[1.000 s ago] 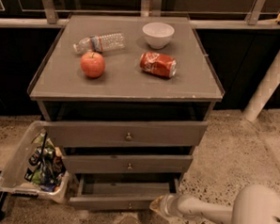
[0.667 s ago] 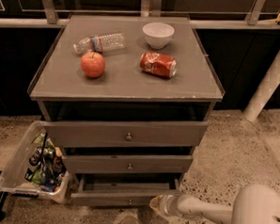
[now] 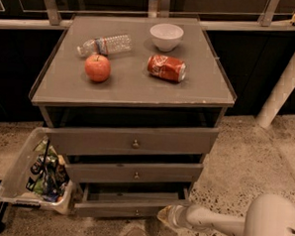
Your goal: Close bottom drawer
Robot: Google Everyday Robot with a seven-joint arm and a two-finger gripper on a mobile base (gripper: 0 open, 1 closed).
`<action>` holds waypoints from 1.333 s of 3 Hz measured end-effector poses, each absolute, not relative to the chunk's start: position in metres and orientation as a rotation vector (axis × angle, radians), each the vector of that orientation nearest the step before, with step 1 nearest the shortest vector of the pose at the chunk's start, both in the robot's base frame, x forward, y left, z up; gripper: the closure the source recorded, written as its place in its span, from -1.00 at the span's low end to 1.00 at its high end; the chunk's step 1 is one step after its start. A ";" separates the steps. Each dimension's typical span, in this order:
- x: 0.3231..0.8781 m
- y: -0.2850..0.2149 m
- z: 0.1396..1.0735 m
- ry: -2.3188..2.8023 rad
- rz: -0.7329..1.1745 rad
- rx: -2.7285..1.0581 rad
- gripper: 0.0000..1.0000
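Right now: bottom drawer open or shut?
Open: the bottom drawer front stands out past the middle drawer, tray showing. The gripper sits at its right front end.

One camera, perhaps head-mounted, looks down on the cabinet from nearby; the gripper sits low, beside the bottom drawer.

Three drawers, bottom drawer included; one apple, one bowl, one can, one bottle, one bin; one gripper, at the bottom drawer's right end.
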State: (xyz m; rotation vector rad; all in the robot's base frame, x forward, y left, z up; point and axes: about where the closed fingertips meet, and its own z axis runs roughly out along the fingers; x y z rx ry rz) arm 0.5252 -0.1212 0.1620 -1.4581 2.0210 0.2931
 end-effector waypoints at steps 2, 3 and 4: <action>0.528 -0.120 0.160 2.022 0.294 -1.459 -1.00; 0.550 -0.103 0.141 2.041 0.334 -1.504 -1.00; 0.550 -0.103 0.141 2.041 0.334 -1.504 -1.00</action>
